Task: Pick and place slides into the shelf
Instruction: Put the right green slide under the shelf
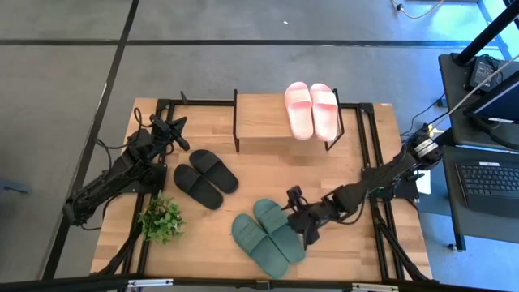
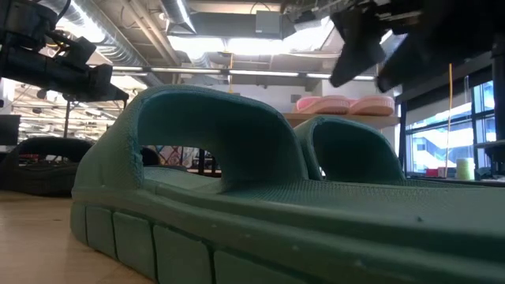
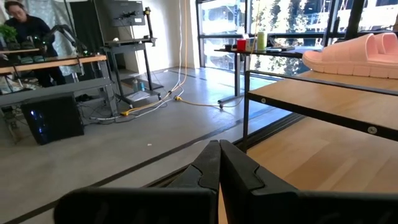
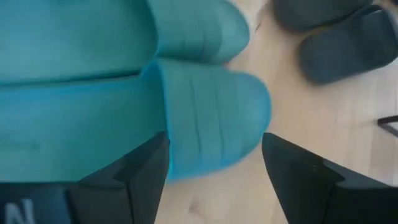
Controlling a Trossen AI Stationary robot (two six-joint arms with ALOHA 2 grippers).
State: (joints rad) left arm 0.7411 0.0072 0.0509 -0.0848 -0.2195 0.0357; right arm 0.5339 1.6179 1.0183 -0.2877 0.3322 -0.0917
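We see the pale pink slides [image 1: 310, 109] on the light wooden top of the shelf [image 1: 259, 122], whose frame is thin and black. In front of the shelf lie the black slides [image 1: 205, 178], and beyond them the dark green slides [image 1: 268, 231], ribbed along the sole edge. The left gripper [image 1: 173, 128] and right gripper [image 1: 302, 216] are both dark.

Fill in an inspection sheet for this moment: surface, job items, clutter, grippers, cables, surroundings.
Surface: wooden tabletop, light planks.
Job items: pink slides on the shelf; black slides and green slides on the tabletop.
Clutter: small potted plant near the front left.
Grippers: right gripper open over a green slide's end; left gripper shut, beside the shelf.
Cables: cords on the floor.
Surroundings: laptop at right; person at a far bench.
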